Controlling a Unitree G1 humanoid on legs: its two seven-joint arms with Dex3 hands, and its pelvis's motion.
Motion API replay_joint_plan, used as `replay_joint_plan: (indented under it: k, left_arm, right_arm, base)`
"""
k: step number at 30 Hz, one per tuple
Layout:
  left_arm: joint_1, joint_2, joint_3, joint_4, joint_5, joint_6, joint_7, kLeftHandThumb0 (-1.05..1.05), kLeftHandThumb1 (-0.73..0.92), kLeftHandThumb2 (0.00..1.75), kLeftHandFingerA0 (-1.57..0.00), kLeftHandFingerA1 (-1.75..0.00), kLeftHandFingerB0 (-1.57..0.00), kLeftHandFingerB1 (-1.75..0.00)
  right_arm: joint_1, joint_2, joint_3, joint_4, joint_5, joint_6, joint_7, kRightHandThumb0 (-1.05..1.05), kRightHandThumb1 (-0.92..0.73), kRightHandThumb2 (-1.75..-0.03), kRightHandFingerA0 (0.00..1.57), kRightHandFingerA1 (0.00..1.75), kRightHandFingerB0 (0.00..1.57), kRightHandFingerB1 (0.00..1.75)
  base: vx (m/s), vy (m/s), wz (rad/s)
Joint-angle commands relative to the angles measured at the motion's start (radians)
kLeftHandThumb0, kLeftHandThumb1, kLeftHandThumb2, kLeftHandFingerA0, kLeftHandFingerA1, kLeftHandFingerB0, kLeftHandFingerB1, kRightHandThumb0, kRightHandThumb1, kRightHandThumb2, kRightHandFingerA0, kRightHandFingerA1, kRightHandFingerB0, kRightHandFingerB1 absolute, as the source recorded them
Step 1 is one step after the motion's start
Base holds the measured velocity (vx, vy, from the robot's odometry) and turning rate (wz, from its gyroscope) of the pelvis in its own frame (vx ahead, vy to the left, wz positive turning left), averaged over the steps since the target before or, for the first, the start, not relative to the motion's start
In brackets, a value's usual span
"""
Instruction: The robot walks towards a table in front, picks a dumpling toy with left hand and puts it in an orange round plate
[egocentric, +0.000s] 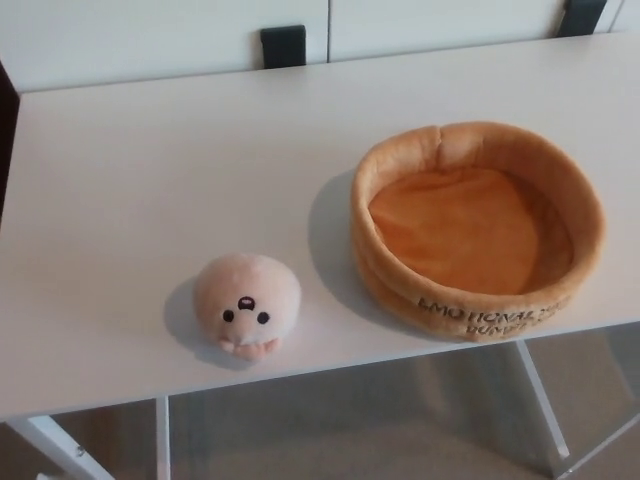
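A round peach plush dumpling toy (246, 305) with a small black face rests on the white table (150, 170) near its front edge, left of centre. To its right stands the orange round plush plate (477, 229), a soft ring with raised walls, dark lettering on its front wall and nothing inside. A gap of bare tabletop separates toy and plate. No hand or arm of mine shows in the head view.
The table's front edge runs across the lower picture, with white metal legs (540, 400) and grey floor below. Behind the table is a white wall with two dark fixtures (283, 46). A dark strip shows at the far left edge.
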Motion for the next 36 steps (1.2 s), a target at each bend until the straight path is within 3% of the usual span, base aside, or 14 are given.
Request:
replay_joint_plan:
  k: [1, 5, 6, 8, 9, 13, 19, 20, 21, 27, 28, 29, 33, 36]
  left_arm:
    - [0.318, 0.106, 0.11, -0.43, 0.016, -0.193, 0.078, -0.35, 0.57, 0.57, -0.4, -0.39, -0.3, -0.3]
    - [0.516, 0.099, 0.231, -0.646, 0.15, -0.263, 0.201, -0.44, 0.56, 0.57, -0.38, -0.36, -0.3, -0.31]
    - [0.609, 0.056, 0.33, -0.732, 0.139, -0.38, 0.221, -0.4, 0.5, 0.55, -0.36, -0.38, -0.29, -0.31]
    - [0.674, 0.018, 0.405, -0.81, 0.12, -0.453, 0.221, -0.4, 0.49, 0.56, -0.35, -0.38, -0.27, -0.3]
    - [0.716, -0.006, 0.448, -0.87, 0.067, -0.485, 0.194, -0.22, 0.34, 0.88, -0.11, -0.53, -0.1, -0.51]
    - [0.877, -0.083, 0.646, -1.179, -0.179, -0.595, 0.105, -0.22, 0.31, 0.86, -0.09, -0.52, -0.08, -0.5]
    - [0.925, -0.063, 0.798, -1.432, -0.399, -0.665, 0.071, -0.22, 0.3, 0.85, -0.07, -0.51, -0.06, -0.49]
    - [0.897, -0.044, 0.821, -1.492, -0.428, -0.648, 0.069, -0.4, 0.44, 0.54, -0.2, -0.32, -0.15, -0.28]
    - [0.858, -0.017, 0.844, -1.554, -0.452, -0.606, 0.064, -0.26, 0.29, 0.84, -0.01, -0.49, 0.0, -0.47]
    - [0.548, 0.176, 0.862, -1.772, -0.437, -0.172, 0.035, -0.11, 0.38, 0.85, 0.0, -0.49, 0.0, -0.49]
    - [0.532, 0.184, 0.858, -1.778, -0.432, -0.152, 0.034, -0.11, 0.38, 0.85, 0.0, -0.49, 0.0, -0.49]
    - [0.506, 0.198, 0.85, -1.789, -0.422, -0.113, 0.029, -0.1, 0.43, 0.54, -0.08, -0.27, -0.09, -0.26]
    - [0.329, 0.306, 0.791, -1.784, -0.327, 0.059, -0.025, -0.06, 0.42, 0.66, -0.06, -0.21, -0.01, -0.23]
    - [0.117, 0.387, 0.653, -1.702, -0.237, 0.17, -0.061, -0.05, 0.48, 0.54, -0.06, -0.26, -0.03, -0.29]
  right_arm:
    - [0.003, -0.016, -0.007, -0.006, 0.005, 0.006, 0.01, -0.4, -0.71, -0.61, 0.63, 0.47, 0.51, 0.39]
    - [0.013, -0.011, -0.001, -0.002, -0.001, 0.002, 0.005, -0.39, -0.69, -0.62, 0.65, 0.48, 0.51, 0.39]
    - [0.016, -0.011, -0.001, -0.001, -0.001, 0.001, 0.0, -0.39, -0.69, -0.61, 0.67, 0.48, 0.54, 0.4]
    - [0.013, -0.011, -0.002, -0.002, 0.0, 0.001, -0.002, -0.39, -0.69, -0.61, 0.67, 0.48, 0.54, 0.4]
    - [0.014, -0.012, -0.004, -0.001, 0.001, 0.002, -0.004, -0.39, -0.69, -0.61, 0.69, 0.49, 0.55, 0.4]
    - [0.02, -0.011, -0.001, 0.004, -0.003, 0.006, -0.012, -0.4, -0.68, -0.61, 0.69, 0.5, 0.56, 0.4]
    - [0.019, -0.005, 0.002, 0.005, -0.003, 0.014, -0.008, -0.4, -0.68, -0.61, 0.68, 0.52, 0.54, 0.4]
    - [0.019, -0.005, -0.001, 0.004, 0.001, 0.015, -0.009, -0.38, -0.68, -0.61, 0.68, 0.51, 0.54, 0.41]
    - [0.019, -0.004, -0.002, 0.006, 0.001, 0.017, -0.011, -0.39, -0.68, -0.61, 0.68, 0.51, 0.55, 0.4]
    - [0.014, -0.005, 0.0, 0.009, 0.0, 0.019, -0.011, -0.39, -0.68, -0.61, 0.68, 0.49, 0.55, 0.41]
    - [0.014, -0.005, -0.001, 0.01, 0.0, 0.018, -0.011, -0.39, -0.68, -0.61, 0.68, 0.49, 0.55, 0.41]
    - [0.014, -0.005, -0.003, 0.01, 0.003, 0.019, -0.01, -0.38, -0.68, -0.61, 0.68, 0.49, 0.55, 0.4]
    - [0.008, -0.003, -0.004, 0.014, 0.003, 0.023, -0.015, -0.38, -0.67, -0.61, 0.7, 0.5, 0.56, 0.4]
    - [0.008, -0.009, -0.004, 0.012, 0.002, 0.018, -0.01, -0.38, -0.66, -0.61, 0.7, 0.51, 0.56, 0.41]
  base:
    - [0.0, 0.0, 0.0]
    - [0.0, 0.0, 0.0]
    - [0.0, 0.0, 0.0]
    - [0.0, 0.0, 0.0]
    - [0.0, 0.0, 0.0]
    - [0.0, 0.0, 0.0]
    - [0.0, 0.0, 0.0]
    - [0.0, 0.0, 0.0]
    - [0.0, 0.0, 0.0]
    - [0.0, 0.0, 0.0]
    - [0.0, 0.0, 0.0]
    - [0.0, 0.0, 0.0]
    - [0.0, 0.0, 0.0]
    - [0.0, 0.0, 0.0]
